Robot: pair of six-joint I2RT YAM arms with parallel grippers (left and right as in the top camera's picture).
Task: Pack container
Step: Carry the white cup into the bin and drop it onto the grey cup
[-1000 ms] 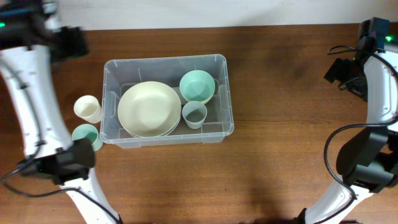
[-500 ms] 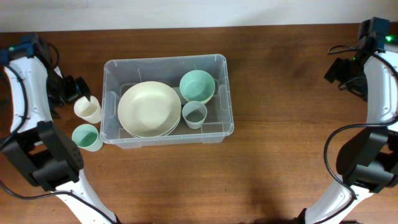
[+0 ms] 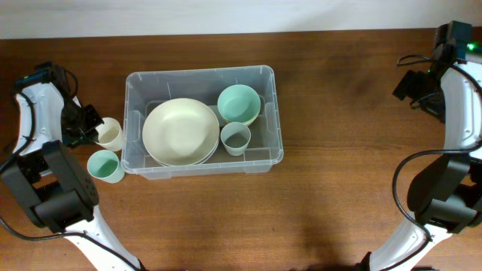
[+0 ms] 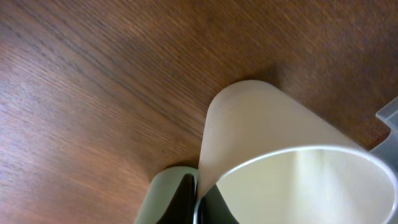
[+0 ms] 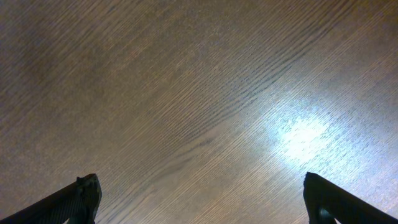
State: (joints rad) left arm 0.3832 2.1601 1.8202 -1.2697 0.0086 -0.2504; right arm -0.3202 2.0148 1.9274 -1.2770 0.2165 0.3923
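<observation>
Left arm: had swung in from the far left edge of the brown wooden table (image 3: 346, 150) to the cream plastic cup (image 3: 111, 134), which stood just left of the container.
Left gripper (image 4: 198, 202): pressed together on the cream cup's rim, pinching its thin wall (seen close in the wrist view).
Container: the large clear plastic rectangular bin (image 3: 202, 74) sat mid-table, already holding a wide cream bowl (image 3: 179, 132), a teal bowl (image 3: 239, 103) and a small grey-blue cup (image 3: 235, 138).
Teal cup (image 3: 105, 165): upright, nearer than the cream cup and close to it, not yet packed.
Right gripper (image 5: 202, 196): fingers spread wide over bare wood at the far right, holding nothing.
Step in hand: probably lifting the cream cup into the bin.
Doing it well: raise it straight until its base clears the bin's left wall, keep it level so the rim pinch does not slip, then carry it right toward free floor or nest it in the grey-blue cup.
Changes: the jaws had gone from wide to closed; bin, bowls and right arm sat as before.
</observation>
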